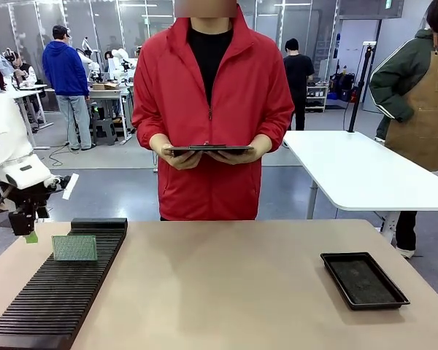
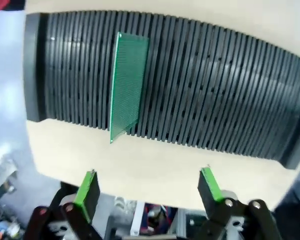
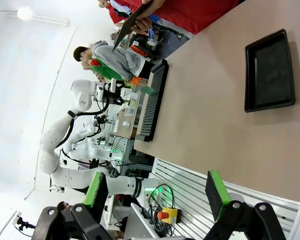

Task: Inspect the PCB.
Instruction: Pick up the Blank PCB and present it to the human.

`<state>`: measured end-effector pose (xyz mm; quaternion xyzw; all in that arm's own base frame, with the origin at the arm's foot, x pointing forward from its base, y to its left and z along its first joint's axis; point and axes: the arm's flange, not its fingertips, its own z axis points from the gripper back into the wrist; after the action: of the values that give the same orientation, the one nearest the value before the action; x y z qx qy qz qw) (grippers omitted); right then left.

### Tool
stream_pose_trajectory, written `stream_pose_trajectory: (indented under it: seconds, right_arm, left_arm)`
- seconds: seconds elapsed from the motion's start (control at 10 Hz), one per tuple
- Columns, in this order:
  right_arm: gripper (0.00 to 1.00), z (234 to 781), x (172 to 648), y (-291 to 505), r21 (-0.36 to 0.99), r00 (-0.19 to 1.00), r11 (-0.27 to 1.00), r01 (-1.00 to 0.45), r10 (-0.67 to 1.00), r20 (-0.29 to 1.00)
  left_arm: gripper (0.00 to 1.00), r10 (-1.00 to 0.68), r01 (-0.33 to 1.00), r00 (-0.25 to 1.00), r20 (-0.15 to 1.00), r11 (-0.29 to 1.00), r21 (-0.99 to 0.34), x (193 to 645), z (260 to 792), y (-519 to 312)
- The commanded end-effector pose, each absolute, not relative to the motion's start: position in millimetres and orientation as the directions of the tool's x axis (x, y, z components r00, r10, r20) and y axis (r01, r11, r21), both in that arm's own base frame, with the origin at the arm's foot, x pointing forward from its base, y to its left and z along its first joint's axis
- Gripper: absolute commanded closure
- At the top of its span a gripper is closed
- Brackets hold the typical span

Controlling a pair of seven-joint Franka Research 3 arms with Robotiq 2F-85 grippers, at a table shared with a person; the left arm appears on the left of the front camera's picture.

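Note:
The PCB (image 1: 74, 248) is a thin green board standing on edge in a slot of the black ribbed rack (image 1: 58, 299) at the table's left. In the left wrist view the PCB (image 2: 127, 85) stands upright along the rack's grooves (image 2: 215, 95). My left gripper (image 2: 149, 187) hangs open with nothing between its green pads, short of the board and off the table's edge. From the front, the left gripper (image 1: 28, 232) hovers just left of the rack's far end. My right gripper (image 3: 157, 192) is open and empty, well back from the table. The PCB (image 3: 149, 90) shows small and far off.
A shallow black tray (image 1: 363, 279) lies at the table's front right, also the tray (image 3: 270, 70). A person in a red jacket stands at the far side holding a dark clipboard (image 1: 208, 149) in both hands. A white table (image 1: 358, 171) stands behind on the right.

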<state>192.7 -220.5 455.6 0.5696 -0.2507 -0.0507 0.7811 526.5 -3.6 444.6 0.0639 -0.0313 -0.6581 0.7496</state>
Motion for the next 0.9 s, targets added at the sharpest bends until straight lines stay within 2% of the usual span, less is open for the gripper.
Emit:
stream_pose_trajectory:
  seconds: [0.0,0.4,0.8]
  right_arm:
    - [0.0,457,193,-222,0.911,0.862,0.343,-0.228,-0.364,0.353]
    - [0.0,457,193,-222,0.911,0.862,0.343,-0.228,-0.364,0.353]
    - [0.0,457,193,-222,0.911,0.862,0.343,-0.228,-0.364,0.353]
  left_arm:
    - [0.0,-0.995,0.996,0.072,-0.073,0.069,0.051,559,452,-1]
    - [0.0,-0.998,1.0,-0.03,-0.06,-0.03,0.001,591,423,1]
    - [0.0,-1.0,0.998,-0.026,-0.006,-0.026,-0.056,604,393,2]
